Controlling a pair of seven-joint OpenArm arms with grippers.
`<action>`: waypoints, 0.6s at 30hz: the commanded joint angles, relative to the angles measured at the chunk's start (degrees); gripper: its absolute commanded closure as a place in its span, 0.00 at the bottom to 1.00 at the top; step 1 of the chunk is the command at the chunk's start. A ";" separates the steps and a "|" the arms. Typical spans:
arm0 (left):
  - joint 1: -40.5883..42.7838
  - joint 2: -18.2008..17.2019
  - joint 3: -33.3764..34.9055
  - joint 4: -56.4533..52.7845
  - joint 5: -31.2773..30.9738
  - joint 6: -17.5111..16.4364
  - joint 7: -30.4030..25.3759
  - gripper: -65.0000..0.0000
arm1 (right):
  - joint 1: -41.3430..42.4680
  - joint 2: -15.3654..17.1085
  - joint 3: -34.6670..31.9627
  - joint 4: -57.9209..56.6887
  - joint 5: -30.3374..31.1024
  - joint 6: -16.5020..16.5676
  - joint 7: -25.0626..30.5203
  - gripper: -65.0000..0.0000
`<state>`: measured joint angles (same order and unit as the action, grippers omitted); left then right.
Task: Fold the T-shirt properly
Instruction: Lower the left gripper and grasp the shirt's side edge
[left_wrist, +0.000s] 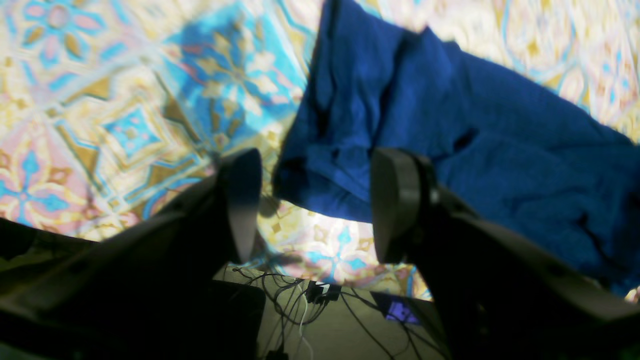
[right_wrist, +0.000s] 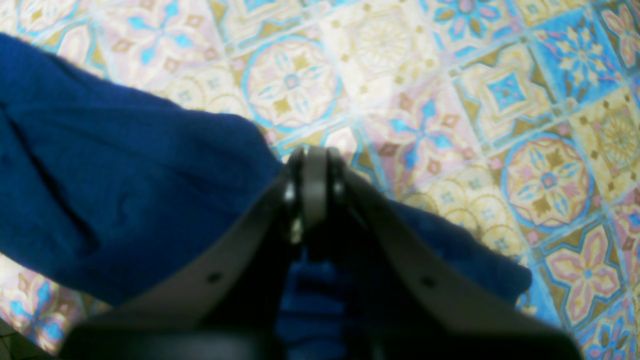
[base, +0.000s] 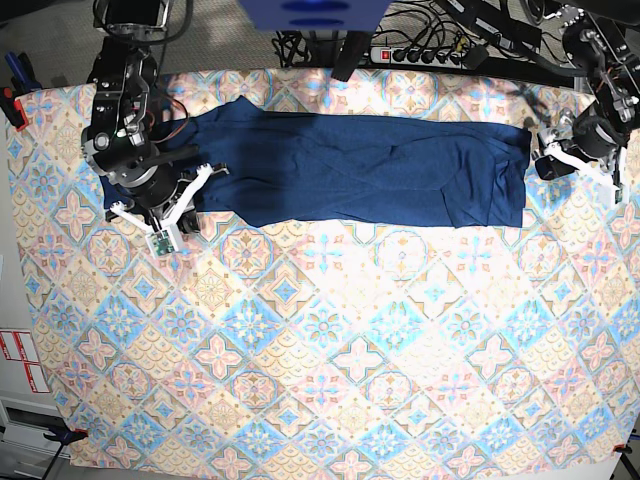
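Observation:
The T-shirt (base: 370, 165), dark navy and plain, lies stretched out as a long wrinkled band across the back of the table. My right gripper (base: 150, 200) is at its left end. In the right wrist view the fingers (right_wrist: 312, 190) are pressed together, with shirt fabric (right_wrist: 125, 190) bunched to the left and under them. My left gripper (base: 545, 150) is at the shirt's right end. In the left wrist view it (left_wrist: 320, 210) is open and empty, with the shirt's edge (left_wrist: 450, 150) lying just beyond and between its fingers.
A patterned tablecloth (base: 320, 350) covers the table. A power strip and cables (base: 420, 50) lie past the back edge. Cables (left_wrist: 310, 300) also show below the table edge in the left wrist view. Red clamps (base: 10, 100) sit at the left edge.

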<state>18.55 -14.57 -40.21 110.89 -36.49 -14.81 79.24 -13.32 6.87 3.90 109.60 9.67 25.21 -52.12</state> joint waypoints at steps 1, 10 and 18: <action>-0.83 -0.69 -0.19 0.80 -0.74 0.08 -0.25 0.47 | 0.53 0.29 0.19 0.95 0.75 -0.03 1.26 0.99; -2.68 0.37 -0.10 0.80 -4.17 0.08 0.76 0.47 | 0.09 0.29 0.19 0.95 0.75 -0.03 1.17 0.99; -0.04 0.19 -0.28 0.80 -5.49 0.08 0.76 0.47 | -0.70 0.29 0.10 0.95 0.75 -0.03 1.17 0.99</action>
<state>18.87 -13.37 -40.01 110.87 -41.08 -14.81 80.79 -14.52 6.83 3.90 109.60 9.74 25.28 -52.10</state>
